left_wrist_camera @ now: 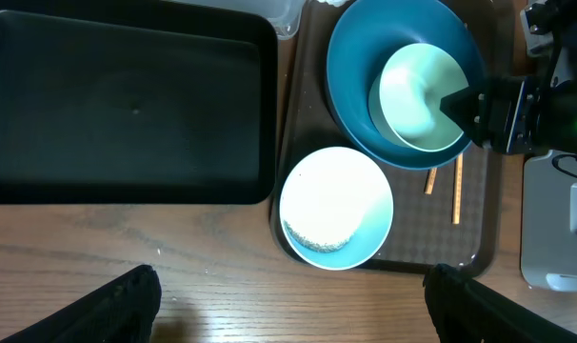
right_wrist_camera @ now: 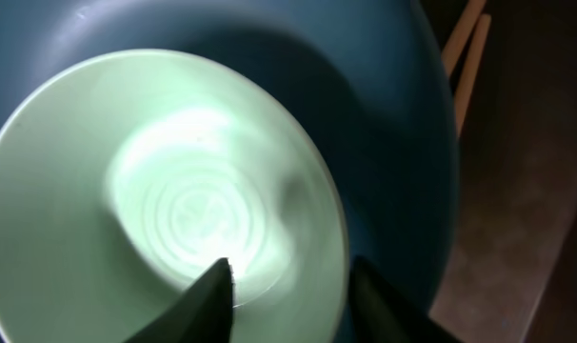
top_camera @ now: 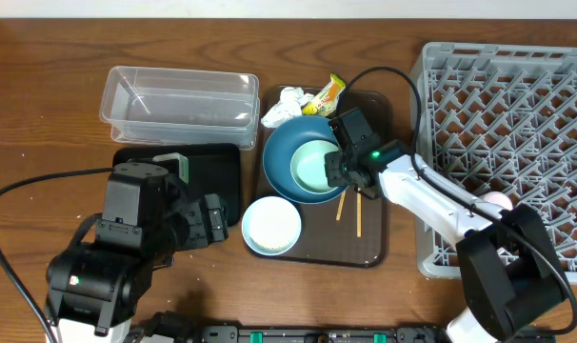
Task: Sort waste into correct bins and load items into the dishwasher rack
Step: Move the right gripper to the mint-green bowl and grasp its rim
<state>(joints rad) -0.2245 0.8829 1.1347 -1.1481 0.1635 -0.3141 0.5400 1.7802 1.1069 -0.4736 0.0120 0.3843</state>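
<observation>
The dark-blue bowl (top_camera: 281,151) sits on the brown tray (top_camera: 369,243) with the mint-green bowl (top_camera: 312,168) inside it. My right gripper (top_camera: 334,168) is open and straddles the mint bowl's right rim (right_wrist_camera: 338,238), one finger inside and one between the two bowls (right_wrist_camera: 288,291). The white bowl (top_camera: 271,227) holds rice grains (left_wrist_camera: 317,238) at the tray's front left. Chopsticks (top_camera: 350,211) lie on the tray. The tissue (top_camera: 283,105) and yellow-green wrapper (top_camera: 327,93) lie at the tray's back. My left gripper (left_wrist_camera: 288,305) is open and empty above the table, left of the white bowl.
The clear tub (top_camera: 179,95) stands at the back left, with the black bin (top_camera: 212,162) in front of it, partly under my left arm. The grey dishwasher rack (top_camera: 517,105) fills the right side. A pink cup (top_camera: 498,202) shows by the right arm.
</observation>
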